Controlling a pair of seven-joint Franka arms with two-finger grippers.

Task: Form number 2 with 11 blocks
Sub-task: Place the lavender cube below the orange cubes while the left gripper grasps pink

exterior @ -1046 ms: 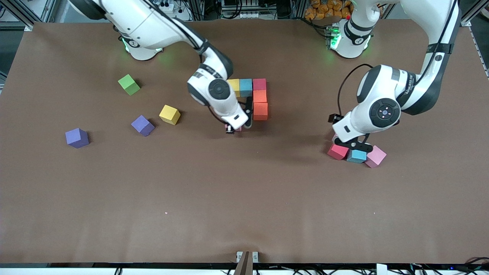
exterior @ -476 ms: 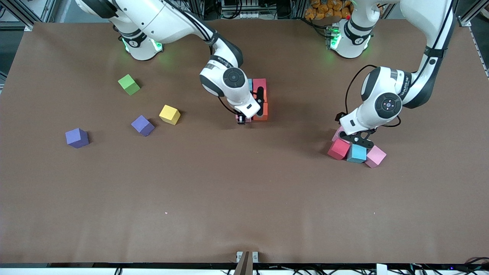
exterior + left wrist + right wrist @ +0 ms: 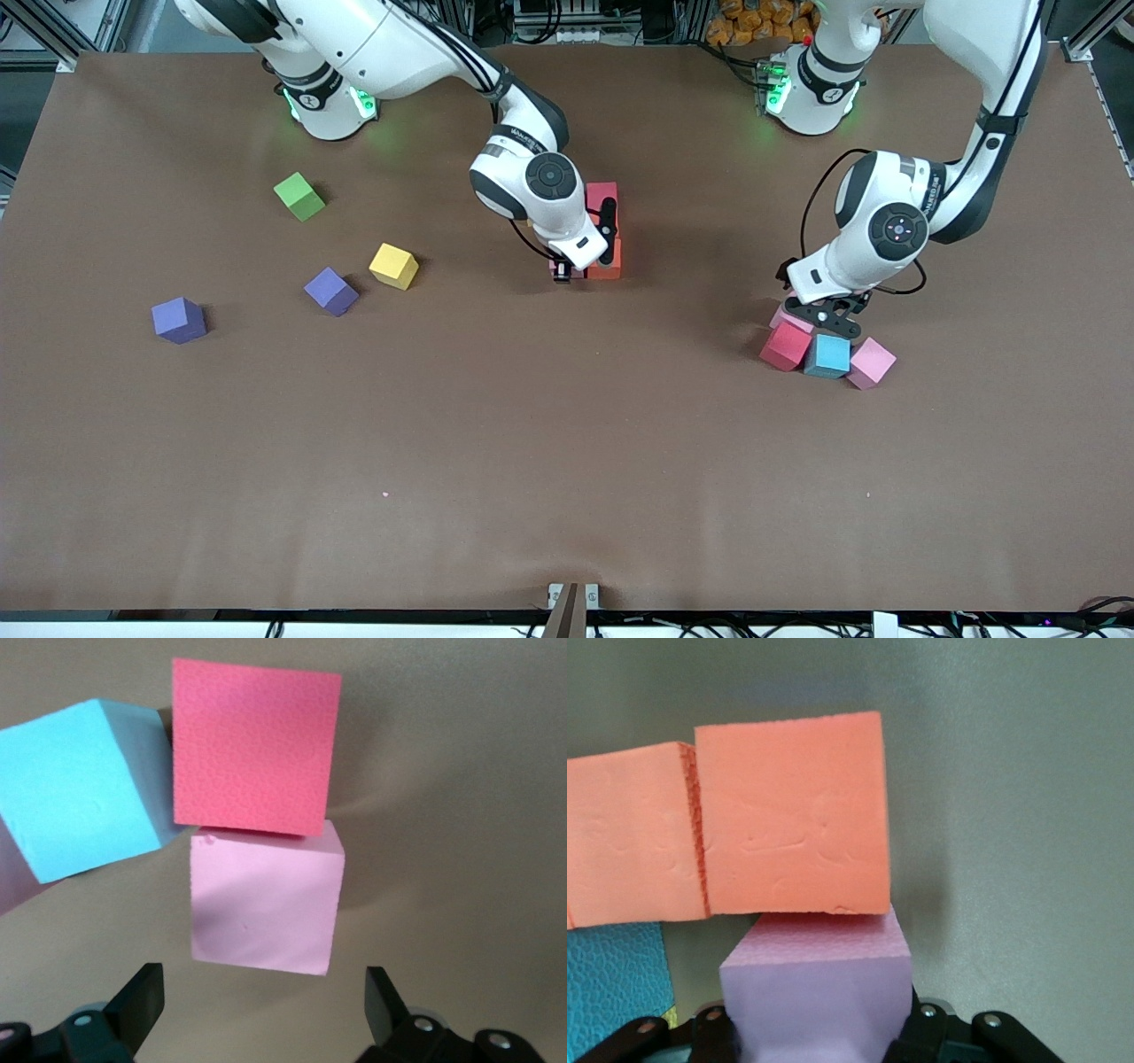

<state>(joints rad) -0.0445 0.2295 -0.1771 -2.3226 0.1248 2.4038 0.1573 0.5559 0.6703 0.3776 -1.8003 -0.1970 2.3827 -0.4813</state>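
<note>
Front view, right gripper [image 3: 580, 262]: we are holding it low at the partly built number 2 [image 3: 603, 232], its fingers pinching a pink block whose edge is just showing beside the lower orange block [image 3: 608, 259]; our wrist is hiding most of the figure, with only a red block [image 3: 602, 194] and orange faces peeking out.

Front view, left gripper [image 3: 828, 317]: we are hovering it, spread wide, over a tight cluster toward the left arm's end of the table: a red cube [image 3: 785, 346], a light blue cube [image 3: 830, 355] and a pink cube [image 3: 872, 362], with another pink one mostly under the fingers.

Front view, loose stock: a yellow cube [image 3: 393, 266], two purple cubes [image 3: 331, 291] [image 3: 179, 320] and a lime-green cube [image 3: 299, 196] are lying scattered toward the right arm's end.

Left wrist view: we are straddling the pale pink block [image 3: 266, 900] with open jaws, not touching it; it is touching the red block, so a clean pick probably needs care.

Right wrist view: we are gripping the pink block [image 3: 817, 990] against the orange one [image 3: 791, 838], likely to seat it flush as the next cell.

Surface and room: we are working on a matte brown table [image 3: 567, 461]; aluminium framing and cables are running along its edges.
</note>
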